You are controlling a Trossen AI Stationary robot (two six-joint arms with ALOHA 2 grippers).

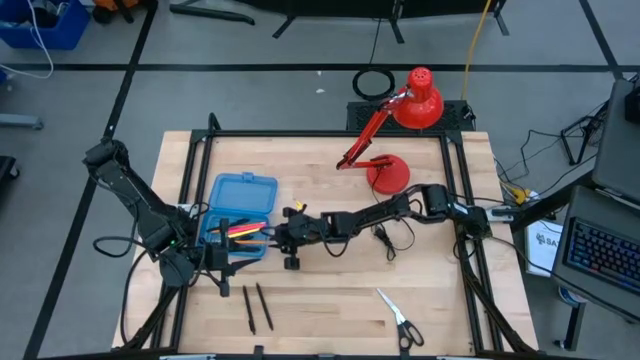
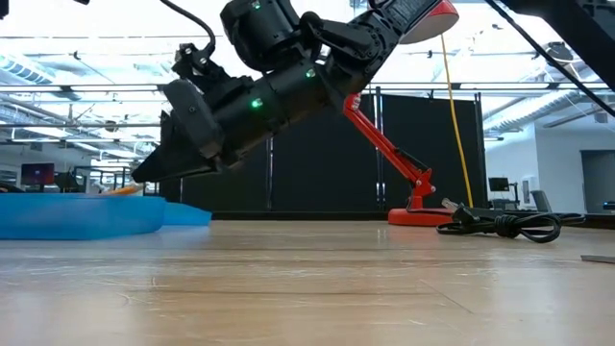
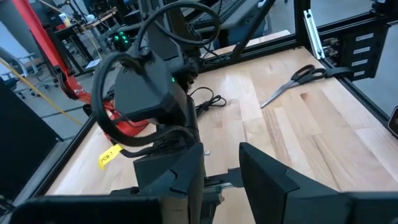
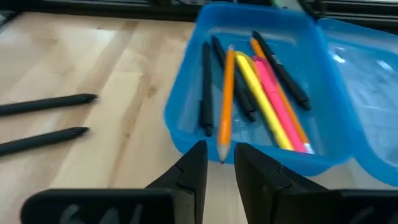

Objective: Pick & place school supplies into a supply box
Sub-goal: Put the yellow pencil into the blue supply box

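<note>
The blue supply box (image 4: 261, 155) lies open on the table, its lid (image 4: 373, 81) folded back. Inside are several school supplies: black pens (image 4: 207, 87), a yellow marker (image 4: 255, 87), a pink one (image 4: 277, 99) and an orange pencil (image 4: 227, 93), whose tip rests over the near rim. My right gripper (image 4: 221, 165) is open at that rim, a finger on each side of the pencil's tip, with a gap on both sides. In the high view it (image 1: 275, 238) reaches over the box (image 1: 240, 205). My left gripper (image 1: 215, 258) waits open above the box's near right corner.
Two black pens (image 1: 257, 306) lie on the wood near the front edge, and scissors (image 1: 400, 318) lie to the front right. A red desk lamp (image 1: 395, 140) stands at the far side, with a black cable (image 1: 385, 237) coiled beside my right arm.
</note>
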